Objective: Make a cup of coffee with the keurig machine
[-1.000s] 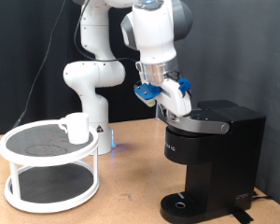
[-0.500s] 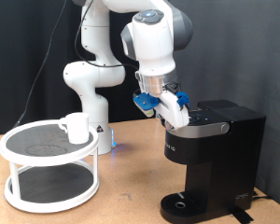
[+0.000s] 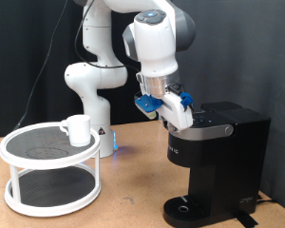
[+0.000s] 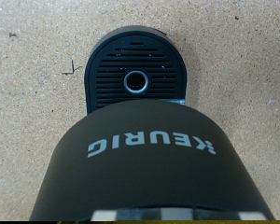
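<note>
Pressing on the front edge of the keurig machine's [image 3: 217, 161] closed lid [image 3: 205, 126], the gripper [image 3: 180, 116] points down with its blue-and-white fingers [image 3: 183, 112] at the silver band that runs along the lid's front; whether they are spread or pinched together cannot be told from either view, and nothing shows between them. From the wrist view the hand looks straight down over the machine [image 4: 149, 173]: the rounded black front with the white KEURIG lettering [image 4: 150, 144] fills the lower part of the picture, and beyond it lies the round slotted drip base [image 4: 135, 71] with a small metal-ringed hole at its middle, bare of any cup. The gripper itself does not show in that view. The machine stands directly under the hand on the wooden table [image 3: 128, 195], its drip base [image 3: 191, 209] well below the fingers. The cup [image 3: 77, 129] is far off to the side of the hand, towards the exterior view's left and lower than the gripper, standing upright on the top tier of a round white two-tier rack [image 3: 49, 166], with its handle turned towards the exterior view's left. The arm's white base column [image 3: 93, 81] rises between the rack and the hand, behind both, against a dark curtain.
</note>
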Tool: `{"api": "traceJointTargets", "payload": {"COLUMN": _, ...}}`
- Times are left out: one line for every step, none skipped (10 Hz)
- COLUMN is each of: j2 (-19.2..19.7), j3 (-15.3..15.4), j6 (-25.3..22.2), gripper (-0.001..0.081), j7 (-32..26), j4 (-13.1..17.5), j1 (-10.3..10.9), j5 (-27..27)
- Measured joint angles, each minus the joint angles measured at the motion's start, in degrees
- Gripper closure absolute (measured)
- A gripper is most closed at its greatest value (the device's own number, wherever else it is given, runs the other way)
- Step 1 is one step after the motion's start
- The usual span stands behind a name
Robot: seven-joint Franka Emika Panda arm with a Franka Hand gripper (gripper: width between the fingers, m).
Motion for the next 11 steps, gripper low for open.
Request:
{"api": "traceJointTargets", "payload": {"j2": -0.9, "j3": -0.4, "j6": 0.1, "gripper": 0.0806, "j7": -0.6, "j4": -0.8, "j1": -0.4, "j5": 1.2}}
{"api": "traceJointTargets", "payload": {"j2": -1.9, "j3": -0.9, "j6": 0.0, "gripper": 0.0806, "j7": -0.8, "j4": -1.4, "j1": -0.8, "j5": 2.4}}
{"api": "traceJointTargets", "payload": {"j2": -3.0, "j3": -1.3, "j6": -0.6, "gripper": 0.0806, "j7": -1.0, "j4": -1.9, "j1": -1.3, "j5": 3.1}}
{"api": "traceJointTargets", "payload": {"j2": -4.0, "j3": -1.8, "j6": -1.5, "gripper": 0.0806, "j7": -1.3, "j4": -2.1, "j1": -1.7, "j5": 3.6}}
{"api": "traceJointTargets", "payload": {"j2": -4.9, "j3": -2.3, "j6": -2.0, "gripper": 0.0806, "j7": -2.6, "j4": -2.4, "j1": -1.9, "j5": 5.0}}
{"api": "traceJointTargets", "payload": {"j2": -5.8, "j3": -2.6, "j6": -2.0, "gripper": 0.0806, "j7": -4.3, "j4": -3.1, "j1": -2.0, "j5": 6.7}}
{"api": "traceJointTargets", "payload": {"j2": -5.7, "j3": -2.5, "j6": -2.0, "gripper": 0.0806, "j7": -4.0, "j4": -3.1, "j1": -2.0, "j5": 6.3}}
{"api": "traceJointTargets", "payload": {"j2": -5.7, "j3": -2.5, "j6": -2.0, "gripper": 0.0806, "j7": -4.2, "j4": -3.1, "j1": -2.0, "j5": 6.4}}
{"api": "traceJointTargets", "payload": {"j2": -6.0, "j3": -2.6, "j6": -2.2, "gripper": 0.0806, "j7": -4.8, "j4": -3.5, "j1": -2.0, "j5": 7.5}}
{"api": "traceJointTargets", "payload": {"j2": -7.2, "j3": -2.8, "j6": -2.2, "gripper": 0.0806, "j7": -5.3, "j4": -4.7, "j1": -2.0, "j5": 9.1}}
{"api": "traceJointTargets", "payload": {"j2": -8.9, "j3": -3.1, "j6": -2.2, "gripper": 0.0806, "j7": -5.5, "j4": -6.6, "j1": -2.0, "j5": 10.7}}
